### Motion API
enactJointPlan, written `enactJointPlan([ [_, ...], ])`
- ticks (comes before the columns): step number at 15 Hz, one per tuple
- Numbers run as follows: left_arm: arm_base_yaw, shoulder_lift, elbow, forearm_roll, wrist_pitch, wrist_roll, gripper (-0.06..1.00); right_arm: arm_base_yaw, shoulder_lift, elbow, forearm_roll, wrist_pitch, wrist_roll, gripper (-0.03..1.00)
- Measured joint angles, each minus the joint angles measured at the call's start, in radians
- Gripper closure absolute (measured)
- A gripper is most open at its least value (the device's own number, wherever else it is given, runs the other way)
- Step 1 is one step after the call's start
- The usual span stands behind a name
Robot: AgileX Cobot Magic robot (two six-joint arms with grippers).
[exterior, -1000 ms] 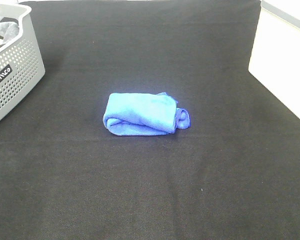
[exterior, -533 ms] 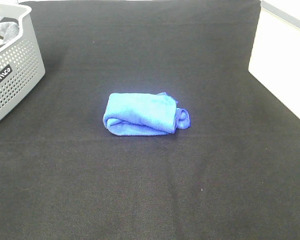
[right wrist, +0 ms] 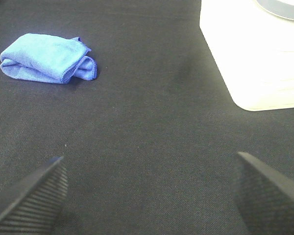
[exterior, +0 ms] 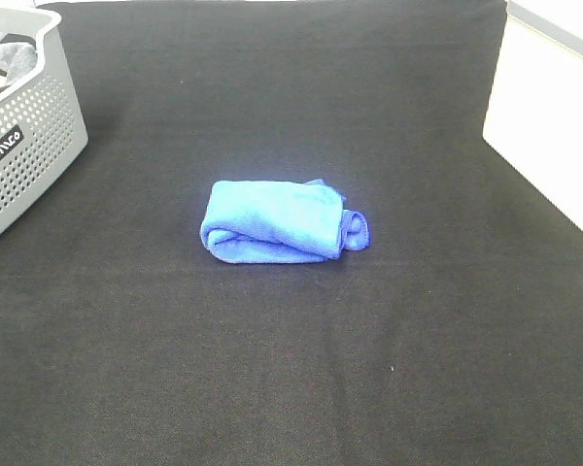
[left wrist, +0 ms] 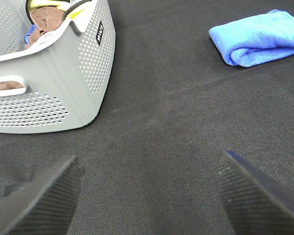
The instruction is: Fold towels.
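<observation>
1 folded towel, 1 basket.

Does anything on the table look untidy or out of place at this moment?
Only a small thing: the blue towel lies folded mid-table, but its right end bulges as a loose roll past the top layer, so the fold is uneven. The grey basket stands upright at the far left. Nothing looks spilled or damaged.

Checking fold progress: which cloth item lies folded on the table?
The blue towel, alone mid-table on the black cover; the other fabrics sit bunched inside the grey basket.
</observation>
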Motion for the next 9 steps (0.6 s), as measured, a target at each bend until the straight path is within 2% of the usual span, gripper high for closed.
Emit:
enactJointPlan([
  [9,0.000,0.000,0.000,0.000,0.000,0.000,0.21,0.000,0.000,0.000,0.000,0.000,0.000,0.12],
])
